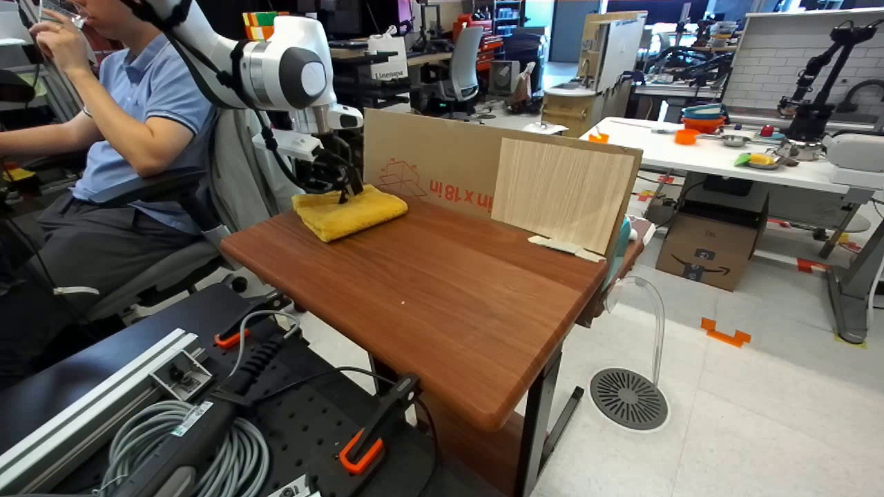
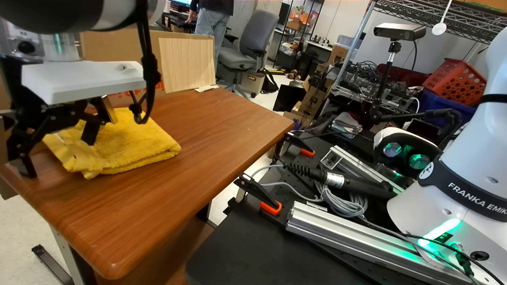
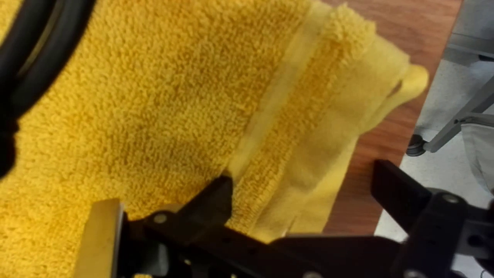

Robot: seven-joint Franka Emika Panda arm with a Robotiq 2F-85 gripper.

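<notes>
Yellow towel (image 3: 162, 96) lies beneath the hand (image 3: 303, 183), edge between parted jaws.

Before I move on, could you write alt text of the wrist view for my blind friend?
An open black claw straddles one edge of a folded yellow towel on a wooden table, one finger over the towel, the other beyond it near the table's edge.

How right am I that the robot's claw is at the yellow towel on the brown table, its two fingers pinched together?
Not quite: the fingers are not pinched together. The wrist view shows the gripper open, its fingers wide apart, one at the yellow towel, the other past its edge. The towel does lie on the brown table.
</notes>
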